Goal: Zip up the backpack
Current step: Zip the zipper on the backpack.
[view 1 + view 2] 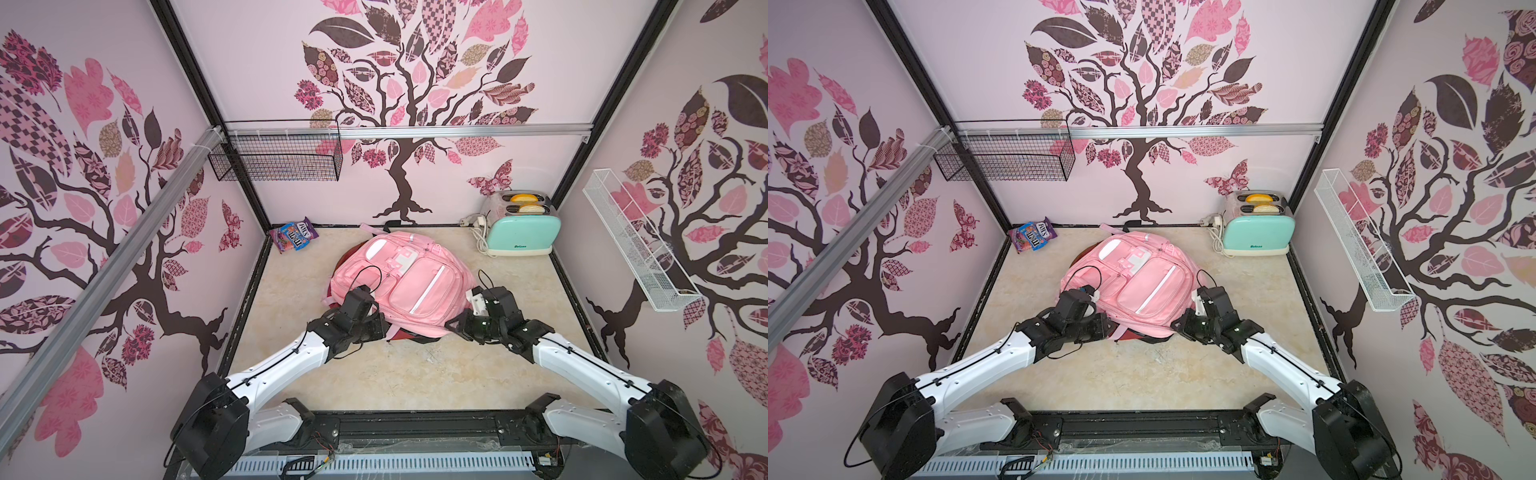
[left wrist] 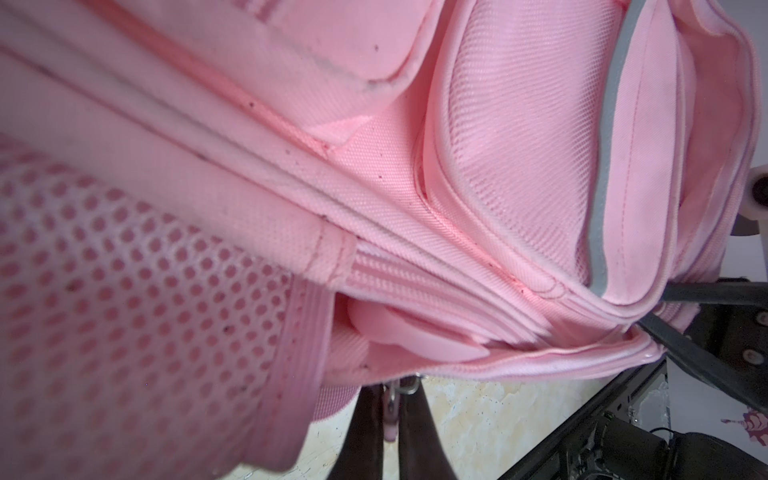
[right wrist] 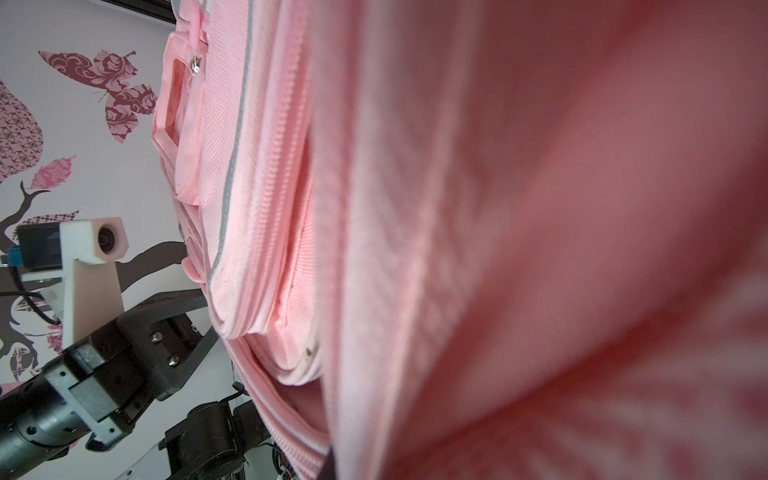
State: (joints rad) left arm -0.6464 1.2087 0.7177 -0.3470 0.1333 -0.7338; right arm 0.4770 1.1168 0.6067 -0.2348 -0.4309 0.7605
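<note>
1. Presently, the backpack (image 1: 409, 278) lies flat in the middle of the table (image 1: 374, 378). Its front pockets face up, its carry handle end points to the side, and one of its long sides is toward the robot.
2. The left gripper (image 2: 395, 384) is at the near left corner of the bag. In the left wrist view its two dark fingers are clamped on the zipper pull (image 2: 390, 417), with the pink tab pinched between them just below the bag's edge.
3. The right gripper (image 1: 451, 325) is at the near right corner. Its fingers are closed on the edge fabric of the backpack, and the left wrist view shows them converging on the seam. Blurred pink cloth fills most of the right wrist view.
4. Between the pull and the right gripper, the zipper track (image 2: 540, 361) stands apart from its mate in a narrow gap. Pink lining shows inside the gap.
5. A mint toaster (image 1: 521, 232) stands in the far right corner with bread in both slots. A candy bag (image 1: 293, 237) lies in the far left corner. Both are well apart from the bag.
6. A black wire basket (image 1: 276, 156) hangs on the back wall and a white wire basket (image 1: 636, 241) on the right wall.
</note>
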